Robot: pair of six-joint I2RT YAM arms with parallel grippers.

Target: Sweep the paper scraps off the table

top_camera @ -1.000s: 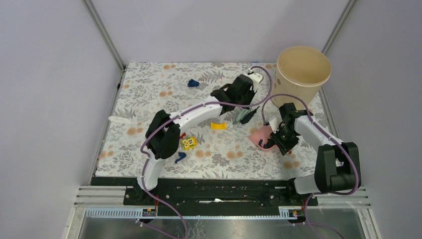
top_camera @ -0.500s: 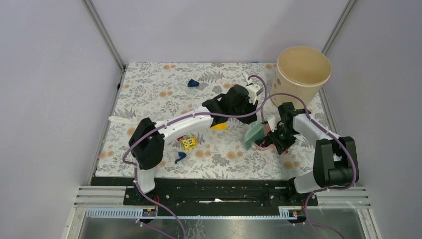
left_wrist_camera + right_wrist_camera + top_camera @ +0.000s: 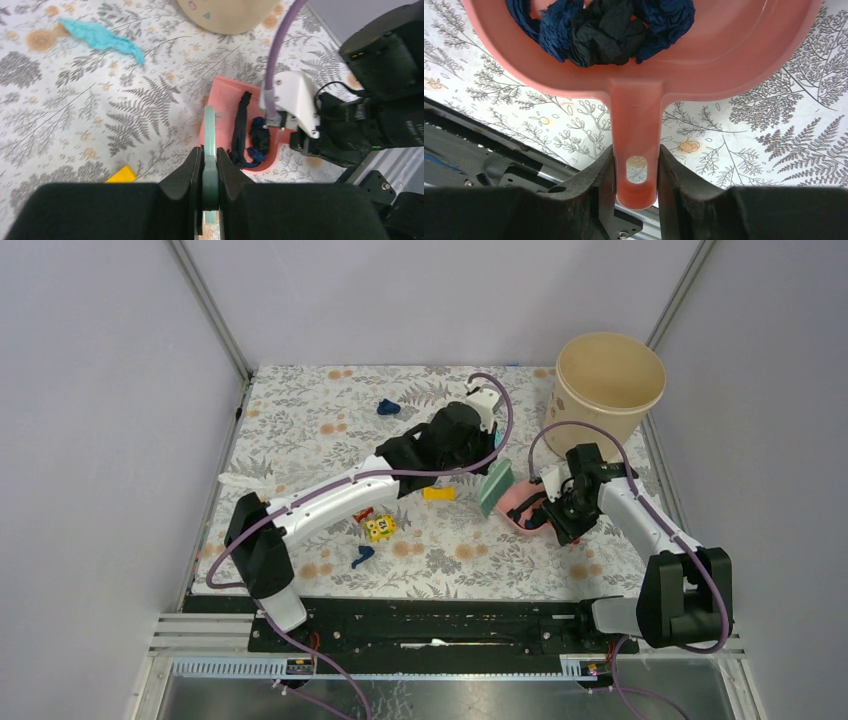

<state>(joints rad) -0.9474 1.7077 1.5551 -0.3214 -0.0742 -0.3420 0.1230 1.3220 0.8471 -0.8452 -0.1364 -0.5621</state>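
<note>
Over table (image 3: 300,410), L gripper (image 3: 210,165) pinches teal sweeper (image 3: 209,127), R gripper (image 3: 636,172) pinches dustpan (image 3: 724,65).

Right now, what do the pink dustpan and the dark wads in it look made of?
Pink dustpan: likely moulded plastic, smooth, faint sheen, one-piece handle with a hang hole. Dark wads: probably crumpled paper, matte navy and black, finely creased; thin fabric can't be ruled out.

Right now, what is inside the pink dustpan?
Crumpled navy and black paper scraps sit bunched in the dustpan. Anything beneath that pile is covered and cannot be seen.
</note>
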